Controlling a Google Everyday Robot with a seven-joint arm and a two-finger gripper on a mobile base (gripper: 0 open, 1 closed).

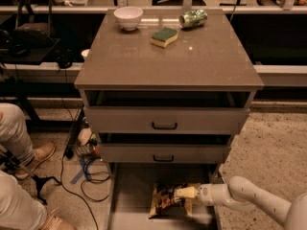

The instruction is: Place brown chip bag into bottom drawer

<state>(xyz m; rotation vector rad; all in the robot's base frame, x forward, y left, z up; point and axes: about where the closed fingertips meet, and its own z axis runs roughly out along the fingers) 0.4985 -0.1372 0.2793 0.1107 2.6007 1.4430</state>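
The brown chip bag [164,199] lies inside the open bottom drawer [129,195], toward its right side, dark brown with pale yellow ends. My gripper [181,193] reaches in from the right on a white arm [244,195] and its pale fingers are opening at the bag's right end. The bag rests on or just above the grey drawer floor; I cannot tell which.
On the cabinet top [168,61] sit a white bowl [128,17], a green-and-yellow sponge [164,37] and a green can [193,18] on its side. Two upper drawers with black handles [164,126] are closed. A person's legs and shoe [33,157] and cables [88,171] are at left.
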